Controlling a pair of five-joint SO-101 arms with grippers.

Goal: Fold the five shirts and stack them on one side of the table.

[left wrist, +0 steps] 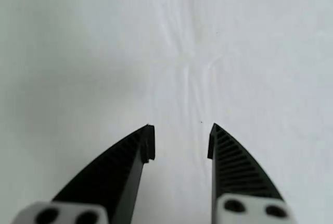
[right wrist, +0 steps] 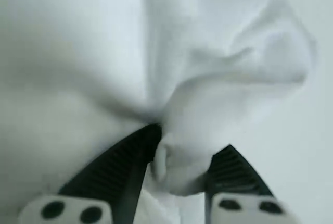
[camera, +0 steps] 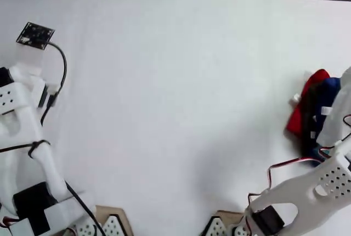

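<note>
So, the right pincer point(right wrist: 182, 153) has a wad of the white shirt point(right wrist: 218, 52) bunched between its two black fingers. They're partly closed, pinching the cloth, with the rest of it billowing out past the tips in loose folds. From up high, that arm reaches over to the right edge of the table point(camera: 181, 82), where the pile of shirts point(camera: 312, 110) sits: red, blue and something dark, all crammed together.

The left pincer point(left wrist: 179, 143) is way over on the other side, spread open with nothing in it, just hanging above the bare white tabletop.

My read is that this is the grab-one-from-the-pile step. Nothing is laid out flat and I can't see a folded stack anywhere, so the job looks barely begun. Next it probably needs to drag that white one out to the open middle and spread it, and the idle left pincer will likely have to take a corner. A bunched grip like that won't lay flat by itself.
</note>
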